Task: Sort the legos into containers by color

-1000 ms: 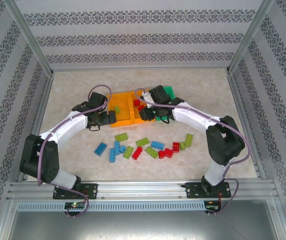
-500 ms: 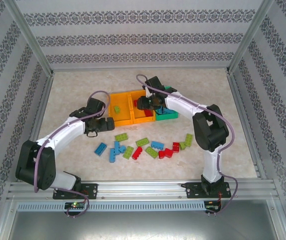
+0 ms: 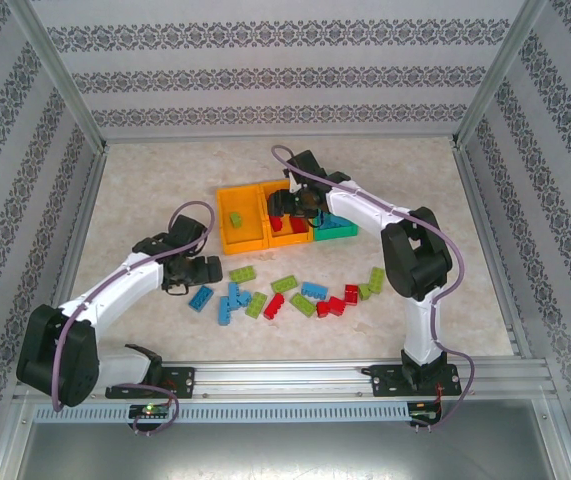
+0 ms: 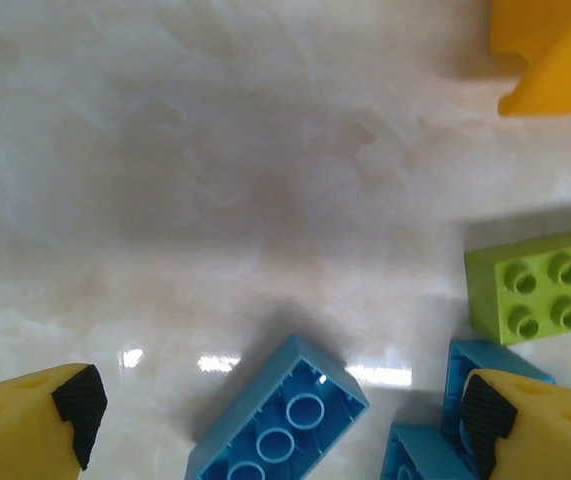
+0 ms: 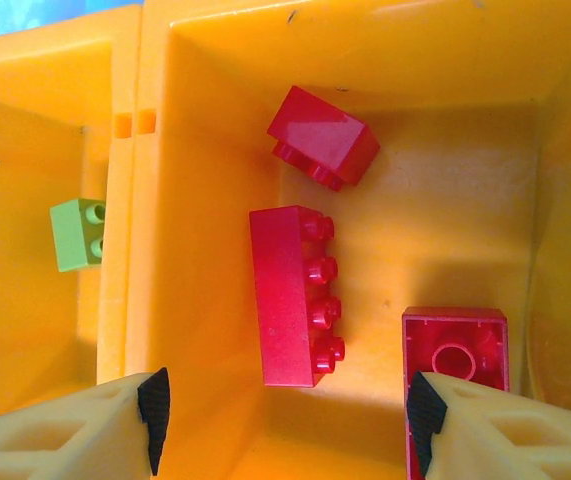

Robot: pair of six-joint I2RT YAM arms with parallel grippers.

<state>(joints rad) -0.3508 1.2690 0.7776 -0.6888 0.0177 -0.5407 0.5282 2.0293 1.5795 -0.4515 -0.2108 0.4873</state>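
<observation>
**Operator:** What is the scene looking like?

**Spotter:** You are working on a pale marble-patterned tabletop (image 3: 145, 180), boxed in by walls (image 3: 265, 75) papered in floral stripes.

**Operator:** How is my left gripper doing?

**Spotter:** Your left gripper (image 3: 193, 270) is hanging low over the table, jaws spread wide and gripping nothing. In its wrist view an upturned blue brick (image 4: 280, 425) is lying between its fingers (image 4: 77, 405), hollow side up and clear of both pads. A second blue brick (image 4: 460, 365) is sitting right by the finger at the right of that view. A lime green brick (image 4: 540, 290) is lying studs-up just ahead of that finger. A corner of the left orange bin (image 4: 550, 60) is showing farther ahead on the same side.

**Operator:** And my right gripper?

**Spotter:** Your right gripper (image 3: 290, 207) is hovering over the middle orange bin (image 5: 445, 220), jaws likewise parted and empty. Under it a long red brick (image 5: 290, 295) is lying on its side between the fingers. A short red brick (image 5: 320, 135) is lying tipped farther ahead, and an upturned red brick (image 5: 455, 350) is sitting just by the finger at the right of that view. Past the opposite finger, a small lime green brick (image 5: 77, 235) is resting in the left orange bin. The green bin (image 3: 340, 228) is joining the row on the far side.

**Operator:** Where are the rest?

**Spotter:** The loose legos (image 3: 295, 295), red, blue and lime, are lying scattered on the table, nearer your arm bases than the bins.
</observation>
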